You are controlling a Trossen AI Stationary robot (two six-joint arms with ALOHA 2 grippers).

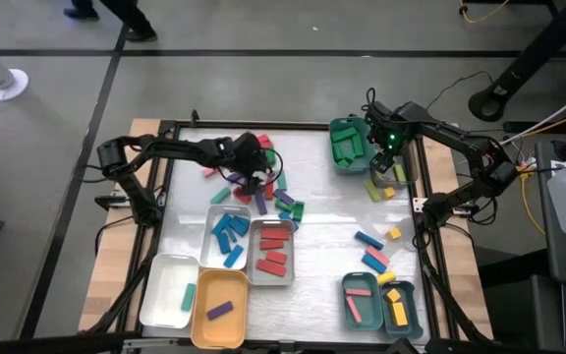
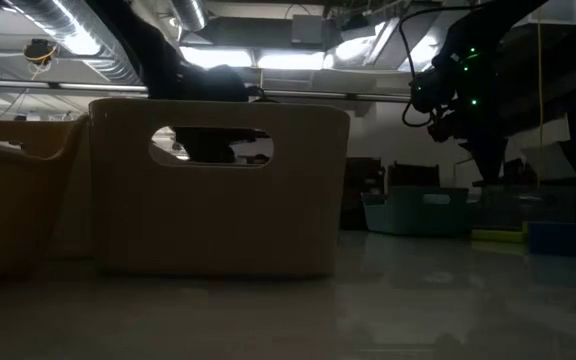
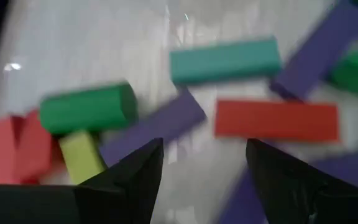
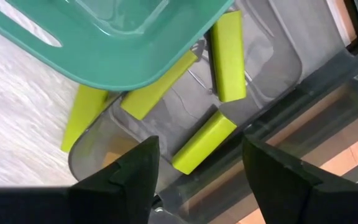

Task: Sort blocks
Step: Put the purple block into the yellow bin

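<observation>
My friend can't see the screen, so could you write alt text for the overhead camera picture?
Seen from above, two dark robot arms work at a table of small coloured blocks: the left gripper hovers open over a mixed pile, while the right gripper is open over a clear tray of lime blocks beside a green tray. Nearer trays hold blue, red, purple and yellow blocks.

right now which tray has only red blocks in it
The grey tray in the middle of the near cluster, holding red blocks. The tray to its left holds blue blocks; the orange tray holds one purple block.
</observation>
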